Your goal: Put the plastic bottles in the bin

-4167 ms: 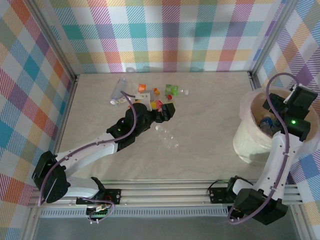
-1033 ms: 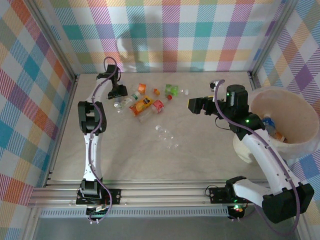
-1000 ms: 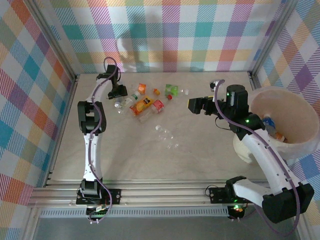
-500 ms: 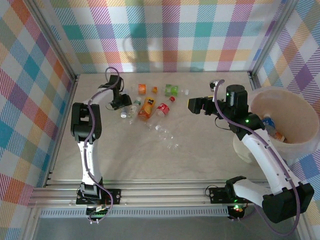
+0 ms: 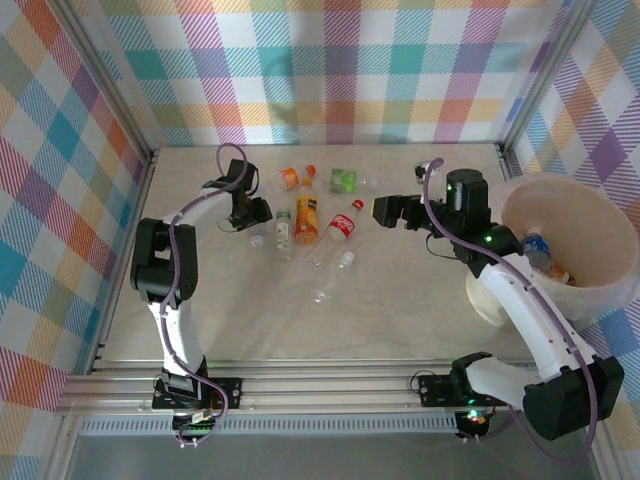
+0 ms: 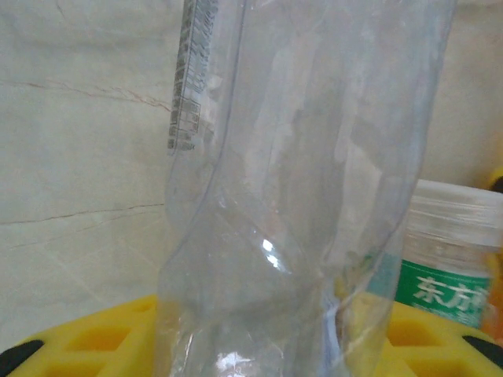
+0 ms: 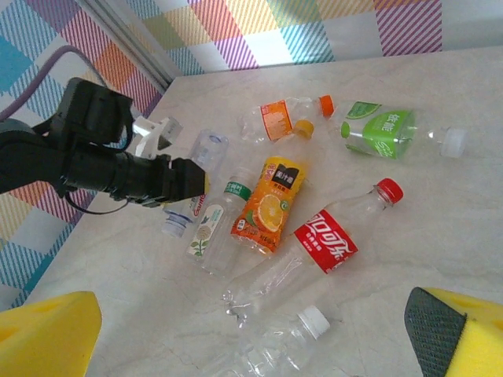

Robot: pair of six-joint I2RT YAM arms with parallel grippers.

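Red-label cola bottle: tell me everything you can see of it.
The red-label cola bottle is clear plastic with a red cap, a red wrap with white lettering and a see-through lower body that looks empty. It lies on its side on the pale table, cap pointing toward the far side, between the orange-juice bottle and a clear white-capped bottle. Whether it touches either is unclear. Nothing grips it.

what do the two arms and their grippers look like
Both the left arm and right arm have white links with black joints, and a purple cable runs along each. The right arm carries a small green light. The left gripper and right gripper are black, with yellow finger pads.
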